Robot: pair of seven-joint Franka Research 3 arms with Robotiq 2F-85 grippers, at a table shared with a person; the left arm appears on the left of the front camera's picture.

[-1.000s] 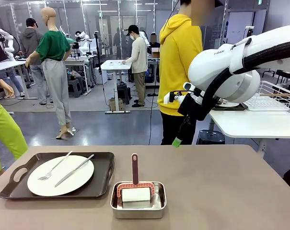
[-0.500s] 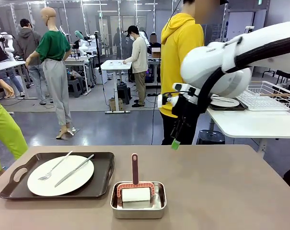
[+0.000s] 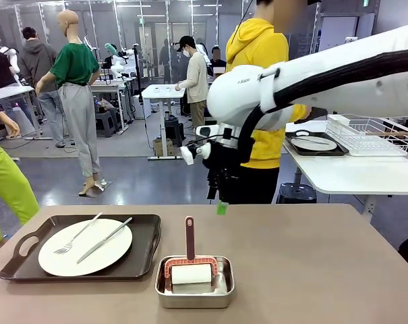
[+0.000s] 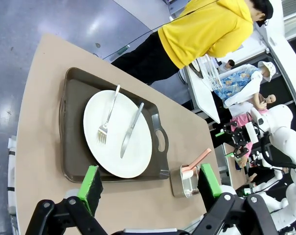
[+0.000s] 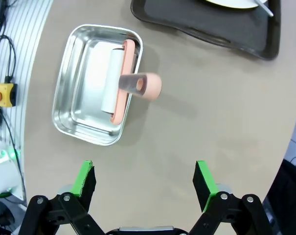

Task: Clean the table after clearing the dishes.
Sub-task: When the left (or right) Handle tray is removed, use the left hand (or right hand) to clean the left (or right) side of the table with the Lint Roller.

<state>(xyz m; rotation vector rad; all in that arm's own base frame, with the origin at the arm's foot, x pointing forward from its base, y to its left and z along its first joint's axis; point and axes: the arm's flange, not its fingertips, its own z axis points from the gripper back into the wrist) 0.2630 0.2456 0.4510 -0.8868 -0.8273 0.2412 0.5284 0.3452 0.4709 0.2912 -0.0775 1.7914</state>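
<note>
Front view: the right pincer (image 3: pixel 220 206) hangs above the bench's (image 3: pixel 311 263) far edge, and the plate (image 3: pixel 85 247) on its tray (image 3: pixel 144 253) sits near the left edge. Left wrist: the left pincer (image 4: pixel 150 181) gapes wide, empty, on the near side of that plate. Right wrist: the right pincer is wide and empty over bare bench, near the pan (image 5: pixel 81 93) holding the roller (image 5: pixel 111 78).

No whole word, brand or number can be read. A short dark print (image 3: pixel 246 81) stands on the white shell of the right arm (image 3: pixel 325 71), on the rounded joint above its wrist. In the front view it is too small and blurred to make out more than the letters RAN.
</note>
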